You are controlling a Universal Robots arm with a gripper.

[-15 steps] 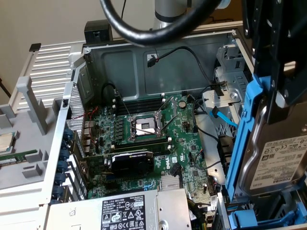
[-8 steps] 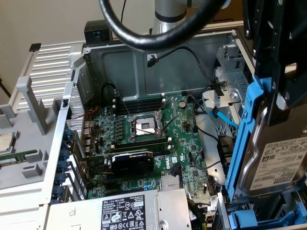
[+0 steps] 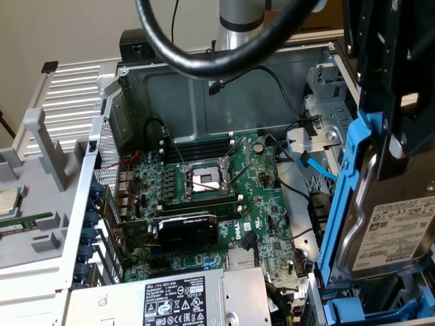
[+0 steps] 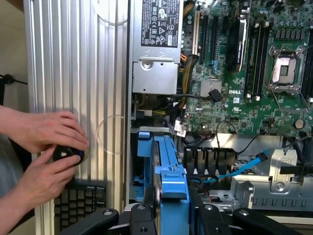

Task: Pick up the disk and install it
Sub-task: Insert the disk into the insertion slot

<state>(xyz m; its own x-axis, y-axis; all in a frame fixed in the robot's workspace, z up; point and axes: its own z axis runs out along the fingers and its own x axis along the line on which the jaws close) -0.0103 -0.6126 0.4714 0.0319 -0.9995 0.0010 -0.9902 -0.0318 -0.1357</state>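
My gripper (image 3: 393, 146) hangs at the exterior view's right, shut on the disk (image 3: 394, 231). The disk is a silver hard drive with a white Toshiba label, clipped in a bright blue carrier frame (image 3: 343, 197). It hangs on edge, above the drive bay side of the open computer case. In the wrist view the disk (image 4: 168, 166) appears edge-on, running out from between my black fingers (image 4: 142, 218), with my gripper (image 4: 173, 215) closed on its blue frame. It sits just over the slot beside the case wall.
The open case holds a green motherboard (image 3: 204, 204) with a bare CPU socket (image 3: 204, 180), a power supply (image 3: 177, 295) and a blue SATA cable (image 4: 244, 166). Another blue carrier part (image 3: 360, 314) lies below the disk. A person's hands (image 4: 44, 147) rest on the case's ribbed side panel (image 4: 73, 73).
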